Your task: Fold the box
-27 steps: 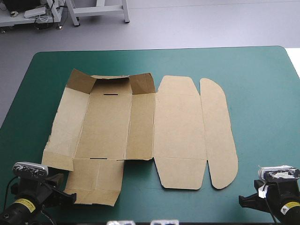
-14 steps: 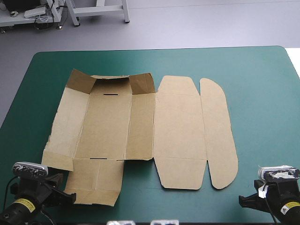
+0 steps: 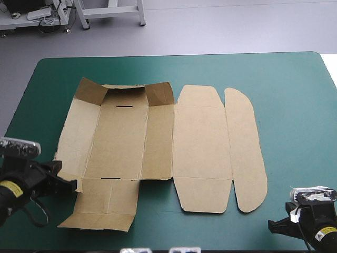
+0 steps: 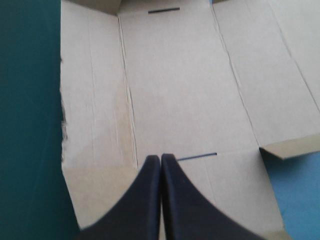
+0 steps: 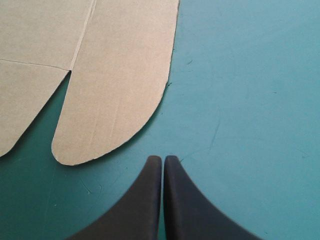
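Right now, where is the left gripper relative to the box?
The left gripper, shut, is at the near left corner of the box in the high view, over its near flap, tips just short of the slot there.

A robotics lab or test workshop. The worktop [image 3: 295, 84] has a plain teal-green cover and stands on a smooth, bare grey floor [image 3: 221, 26]. A robot's left claw [image 4: 160, 159] and right claw [image 5: 163, 159] hang over it. Beyond its far edge stand a frame's white metal legs [image 3: 108, 11], and one has a small castor.
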You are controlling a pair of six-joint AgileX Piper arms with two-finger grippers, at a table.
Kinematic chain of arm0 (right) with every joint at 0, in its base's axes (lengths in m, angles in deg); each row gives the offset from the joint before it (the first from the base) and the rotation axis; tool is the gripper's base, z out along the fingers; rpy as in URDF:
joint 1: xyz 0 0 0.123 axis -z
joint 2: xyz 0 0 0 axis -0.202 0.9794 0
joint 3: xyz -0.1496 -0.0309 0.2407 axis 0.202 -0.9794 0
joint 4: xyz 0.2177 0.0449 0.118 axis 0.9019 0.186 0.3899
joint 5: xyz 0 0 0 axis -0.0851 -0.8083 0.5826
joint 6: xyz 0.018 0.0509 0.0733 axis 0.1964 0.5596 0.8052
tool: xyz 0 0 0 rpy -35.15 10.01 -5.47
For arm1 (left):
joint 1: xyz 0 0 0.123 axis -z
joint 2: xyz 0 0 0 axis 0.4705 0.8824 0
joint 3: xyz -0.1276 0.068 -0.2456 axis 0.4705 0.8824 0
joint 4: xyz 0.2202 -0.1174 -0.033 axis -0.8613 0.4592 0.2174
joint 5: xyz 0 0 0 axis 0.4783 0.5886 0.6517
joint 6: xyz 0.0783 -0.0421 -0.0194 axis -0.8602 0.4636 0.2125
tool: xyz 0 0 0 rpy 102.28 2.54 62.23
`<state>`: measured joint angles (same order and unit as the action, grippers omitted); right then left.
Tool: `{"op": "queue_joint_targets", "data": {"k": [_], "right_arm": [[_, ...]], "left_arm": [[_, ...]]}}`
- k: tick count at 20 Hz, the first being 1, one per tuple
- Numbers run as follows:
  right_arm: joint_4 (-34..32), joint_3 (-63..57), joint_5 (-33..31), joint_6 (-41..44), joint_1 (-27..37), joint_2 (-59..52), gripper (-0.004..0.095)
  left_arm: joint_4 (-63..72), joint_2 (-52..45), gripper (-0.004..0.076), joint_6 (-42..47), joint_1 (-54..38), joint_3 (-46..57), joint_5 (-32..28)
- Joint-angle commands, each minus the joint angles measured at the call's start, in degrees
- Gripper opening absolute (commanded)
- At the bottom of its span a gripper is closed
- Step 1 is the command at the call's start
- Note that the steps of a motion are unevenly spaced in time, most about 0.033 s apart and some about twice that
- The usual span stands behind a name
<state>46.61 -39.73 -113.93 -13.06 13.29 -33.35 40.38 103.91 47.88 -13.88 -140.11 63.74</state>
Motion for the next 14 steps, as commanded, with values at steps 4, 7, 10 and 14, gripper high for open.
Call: {"op": "queue_joint_targets", "data": {"k": [4, 7, 10, 14], "right_arm": [[0.24, 1.46, 2.92, -0.29, -0.22, 0.7, 0.0], [0.24, 1.46, 2.92, -0.29, -0.22, 0.7, 0.0], [0.24, 1.46, 2.92, -0.29, -0.22, 0.7, 0.0], [0.24, 1.46, 2.92, -0.29, -0.22, 0.7, 0.0]], "left_arm": [[-3.04, 19.42, -0.0009, -2.32, -0.02, -17.52, -3.46], [-6.18, 27.15, -0.0009, -2.32, -0.13, -21.16, -3.99], [-5.98, 35.25, -0.0008, -2.32, -5.63, -26.62, -4.66], [10.18, 43.14, -0.0008, -7.63, -23.14, -30.57, -4.96]]}}
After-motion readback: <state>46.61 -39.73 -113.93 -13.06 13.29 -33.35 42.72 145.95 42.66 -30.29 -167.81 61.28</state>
